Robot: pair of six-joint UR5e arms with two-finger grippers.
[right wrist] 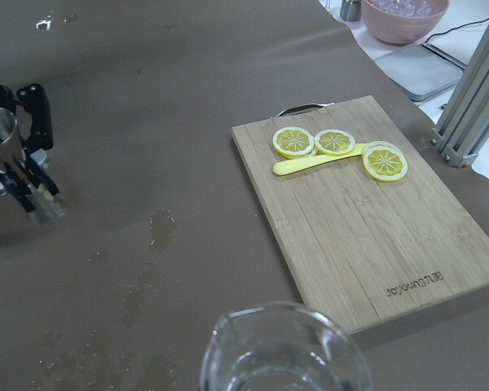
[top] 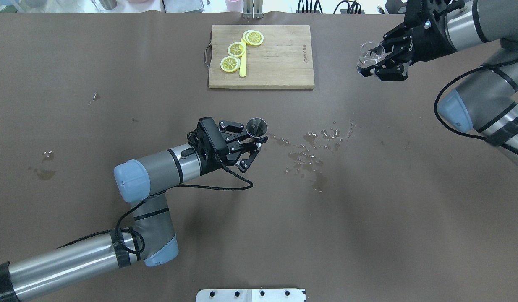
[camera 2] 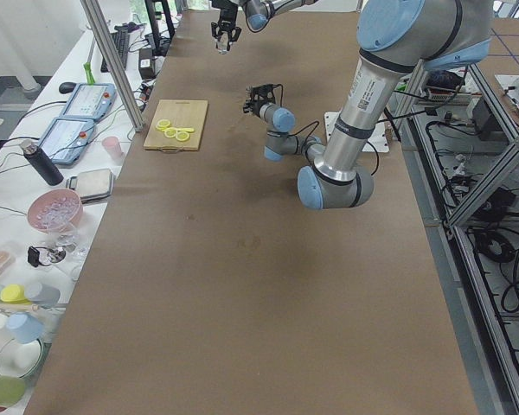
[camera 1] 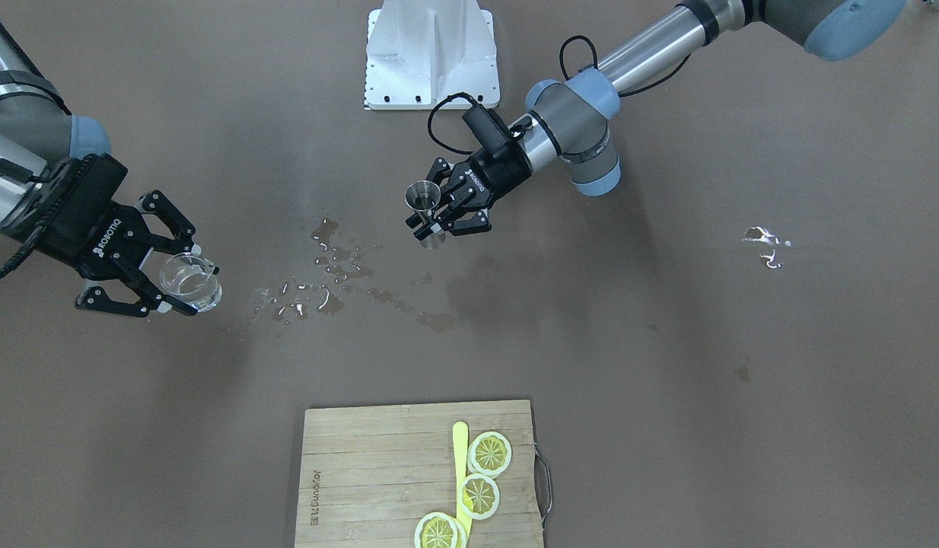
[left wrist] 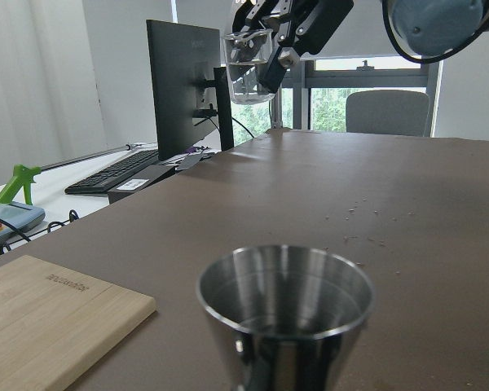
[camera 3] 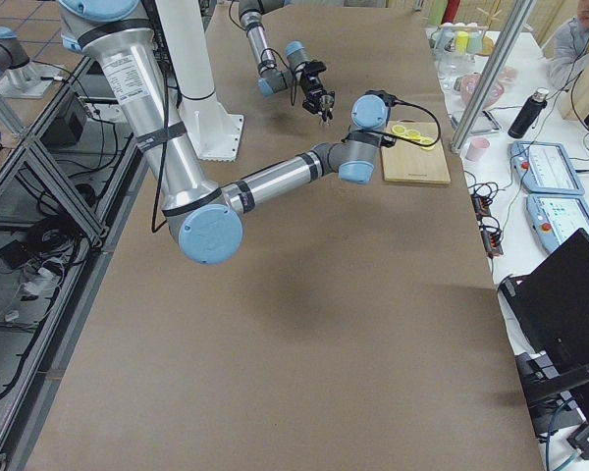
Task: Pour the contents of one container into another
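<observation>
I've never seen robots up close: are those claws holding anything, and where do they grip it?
The left arm's jaws clamp the steel jigger around its narrow middle; the right arm's jaws clamp the clear glass by its sides.

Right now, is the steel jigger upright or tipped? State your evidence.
Upright. The jigger, gripped by the left gripper, faces its open mouth up in the overhead view; its rim sits level in the left wrist view.
</observation>
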